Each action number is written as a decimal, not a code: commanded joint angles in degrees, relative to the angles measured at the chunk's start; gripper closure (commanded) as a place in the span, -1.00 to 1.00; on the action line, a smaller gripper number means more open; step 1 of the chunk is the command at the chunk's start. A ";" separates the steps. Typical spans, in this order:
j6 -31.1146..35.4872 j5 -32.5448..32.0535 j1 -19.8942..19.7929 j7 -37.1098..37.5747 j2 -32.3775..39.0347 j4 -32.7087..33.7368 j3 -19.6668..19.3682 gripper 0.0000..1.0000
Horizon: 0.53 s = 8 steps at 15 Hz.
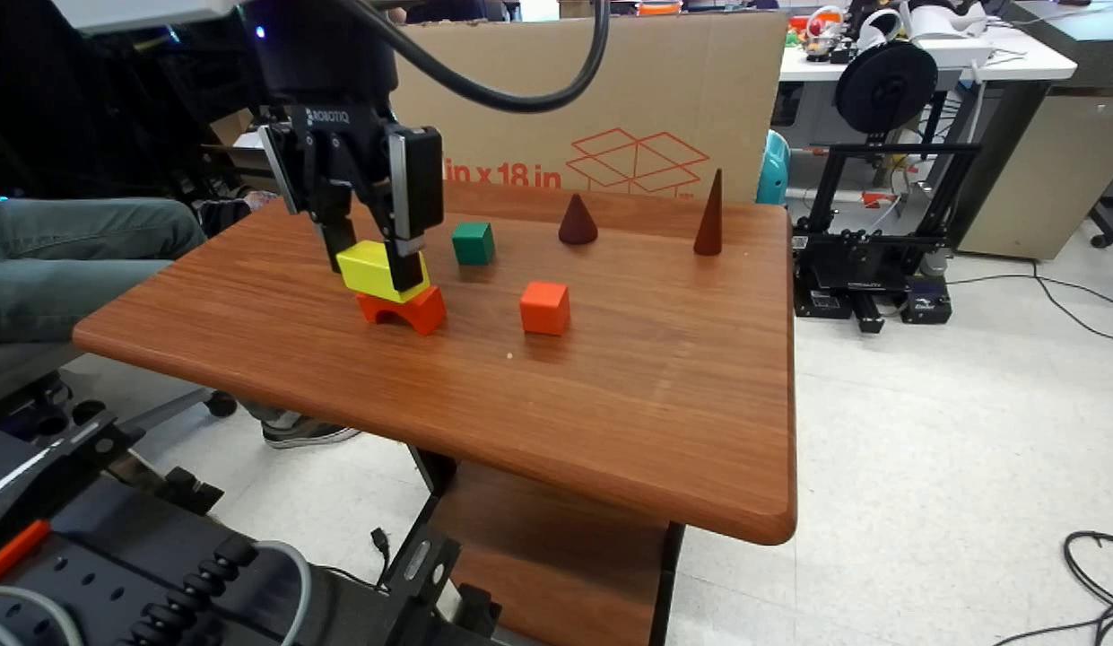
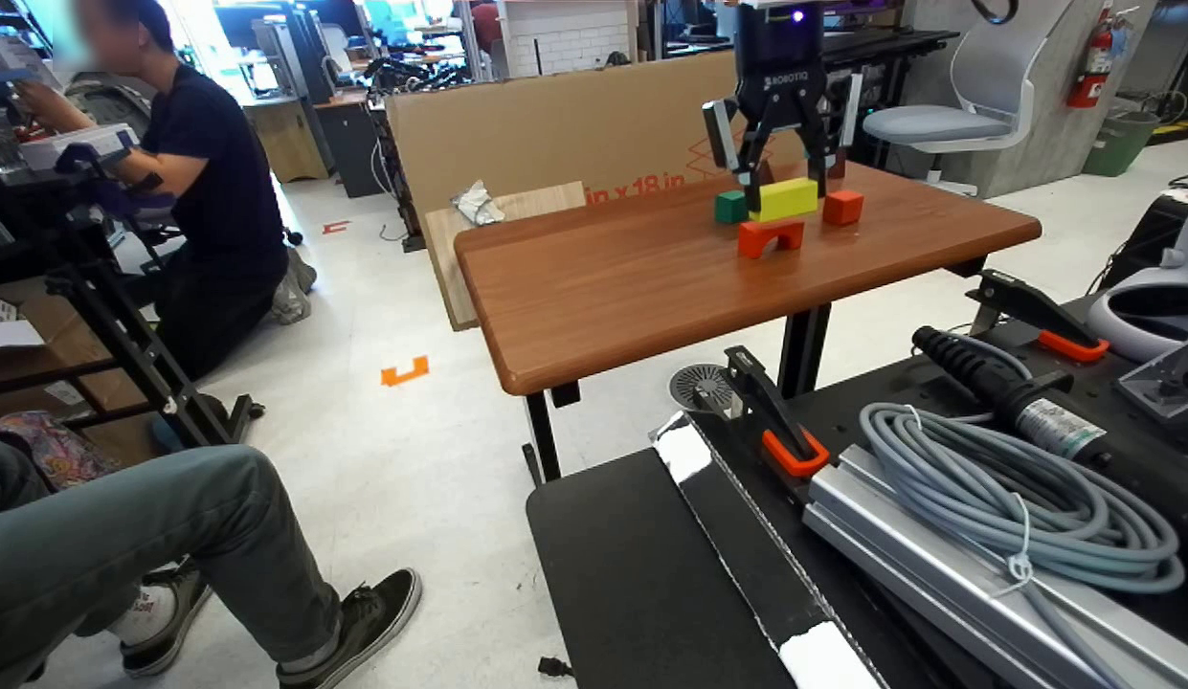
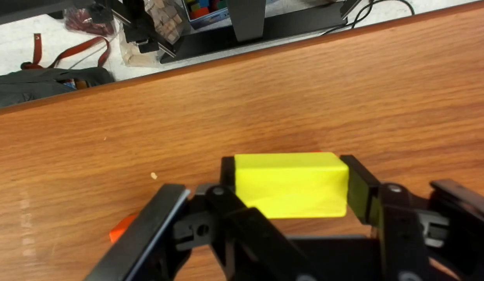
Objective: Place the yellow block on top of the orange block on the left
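Observation:
The yellow block [image 1: 363,265] is held lengthwise between the fingers of my gripper [image 1: 370,267], which is shut on its two ends. It also shows in an exterior view [image 2: 785,200] and in the wrist view [image 3: 292,187]. The bridge-like orange block [image 1: 423,311] stands on the table directly under the yellow block. It also shows in an exterior view [image 2: 754,239], notch downward. Whether the two blocks touch or a thin gap lies between them, I cannot tell. In the wrist view the yellow block hides nearly all of the orange block.
A smaller orange cube [image 1: 545,309] and a green cube [image 1: 473,244] stand near the gripper on the wooden table [image 1: 646,404]. Two dark red cones, one short [image 1: 578,222] and one tall [image 1: 710,220], stand farther back. A cardboard sheet [image 1: 520,99] rises behind the table.

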 commanded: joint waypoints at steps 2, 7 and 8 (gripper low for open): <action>-2.60 1.53 0.07 0.57 0.79 1.94 0.53 0.17; -1.81 2.88 0.02 1.02 3.13 4.34 0.92 0.17; -1.31 3.04 0.06 0.81 3.48 4.51 1.03 0.17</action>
